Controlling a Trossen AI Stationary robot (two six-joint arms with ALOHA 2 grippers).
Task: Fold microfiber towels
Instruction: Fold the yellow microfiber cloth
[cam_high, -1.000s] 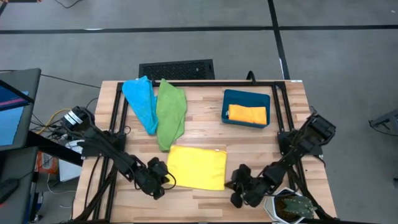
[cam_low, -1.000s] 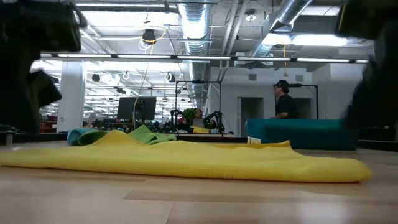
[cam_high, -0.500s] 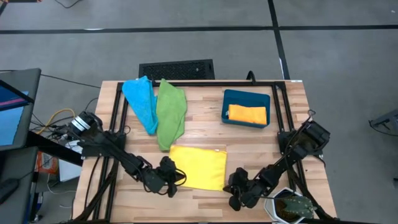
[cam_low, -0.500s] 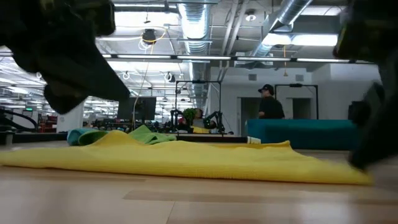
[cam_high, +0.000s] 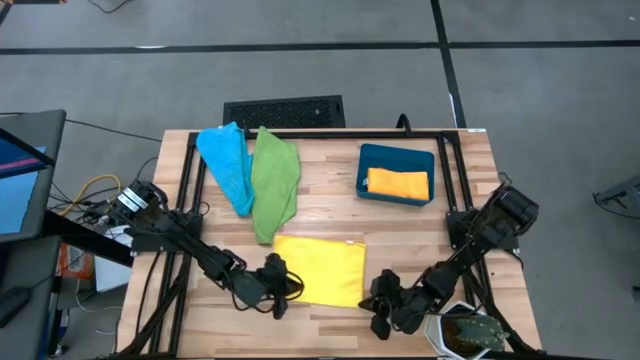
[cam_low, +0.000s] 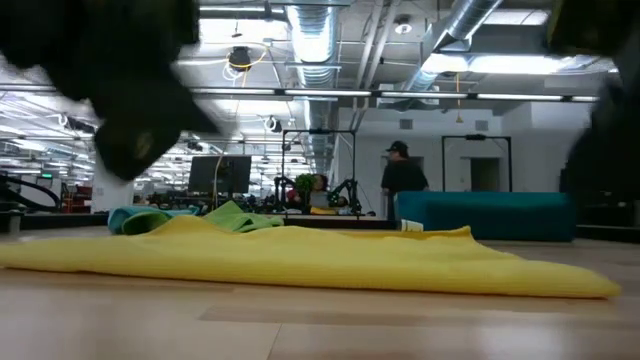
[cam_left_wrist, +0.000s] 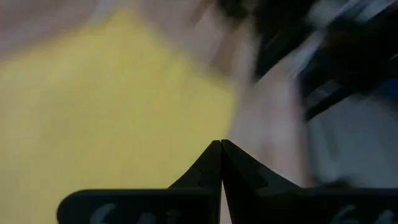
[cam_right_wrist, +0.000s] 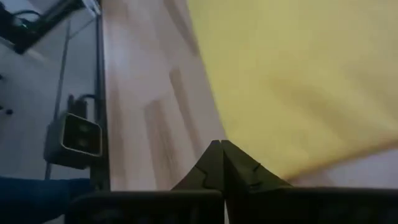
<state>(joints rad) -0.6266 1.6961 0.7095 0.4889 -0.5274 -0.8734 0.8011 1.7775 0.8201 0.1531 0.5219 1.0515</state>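
A yellow towel (cam_high: 320, 268) lies flat on the wooden table near its front edge; it also shows in the low view (cam_low: 300, 258). My left gripper (cam_high: 292, 288) is shut and hangs above the towel's near left corner, clear of it in the low view (cam_low: 130, 150). My right gripper (cam_high: 373, 298) is shut over bare wood just off the towel's near right corner (cam_right_wrist: 298, 87). A light blue towel (cam_high: 226, 165) and a green towel (cam_high: 276, 182) lie crumpled at the far left. An orange towel (cam_high: 398, 183) lies in the teal bin (cam_high: 396, 155).
A black frame (cam_high: 320, 133) runs along the table's far edge and down both sides. A small dish with greenery (cam_high: 468, 332) stands at the near right corner. Bare wood lies between the yellow towel and the bin. A person (cam_low: 403, 190) walks in the room behind.
My left gripper has gone toward the table's right edge, from beside the yellow towel's left edge to over its near left corner. My right gripper has dipped toward the towel's near right corner and come up again. The towel lies as before.
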